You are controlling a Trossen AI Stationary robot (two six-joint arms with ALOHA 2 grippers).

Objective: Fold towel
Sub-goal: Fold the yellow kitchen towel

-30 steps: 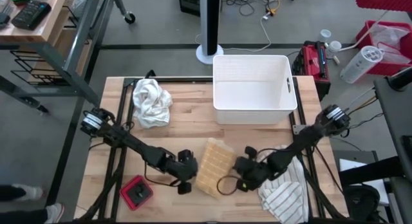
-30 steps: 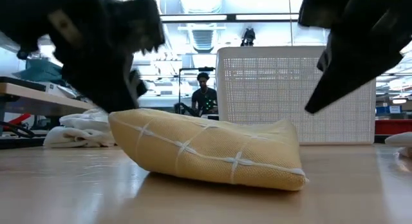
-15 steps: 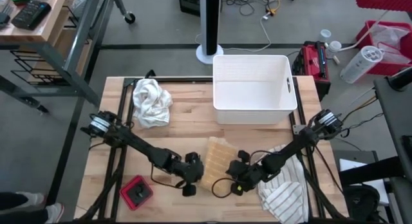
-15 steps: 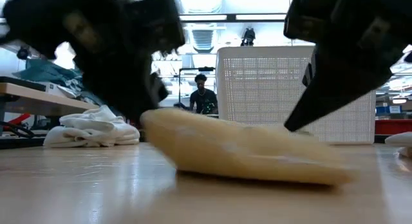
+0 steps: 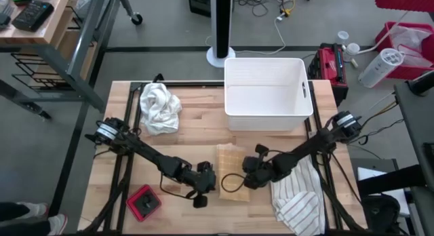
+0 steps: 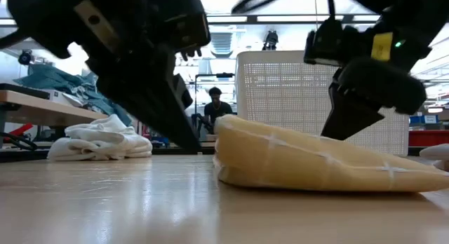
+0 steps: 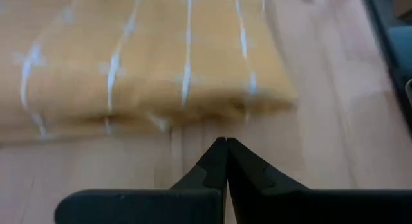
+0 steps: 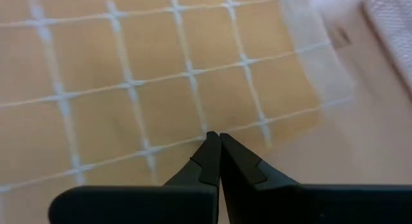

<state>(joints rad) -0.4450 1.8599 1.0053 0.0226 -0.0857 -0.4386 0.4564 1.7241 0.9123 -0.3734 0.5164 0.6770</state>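
The yellow towel (image 5: 230,169) with a white grid pattern lies folded into a thick pad on the table, squared to its edges. In the low view the yellow towel (image 6: 316,163) rests flat on its underside. My left gripper (image 5: 207,180) is shut and low at the towel's left edge. In the left wrist view my left gripper (image 7: 226,141) points at the folded edge. My right gripper (image 5: 253,172) is shut at the towel's right side. In the right wrist view my right gripper (image 8: 215,136) sits over the towel's gridded top. My left gripper's shut fingertips stand right at the towel's folded left edge (image 7: 212,114), slanting steeply down from the table's left; whether they touch it I cannot tell. My right gripper's shut fingertips point down at the towel's top face (image 8: 193,102) near its right edge; whether they press on it I cannot tell.
A white bin (image 5: 268,93) stands at the far edge. A crumpled white cloth (image 5: 159,107) lies far left, a striped cloth (image 5: 302,199) near right, and a red-and-black object (image 5: 144,202) near left. A dark cable loop (image 5: 230,185) lies over the towel's near part. A person (image 6: 216,107) sits in the room behind.
The towel lay slanted and has turned square to the table and slid a little toward the right and far side. My left gripper has moved right, following the towel's left edge. My right gripper has moved toward the far edge, staying at the towel's right side.
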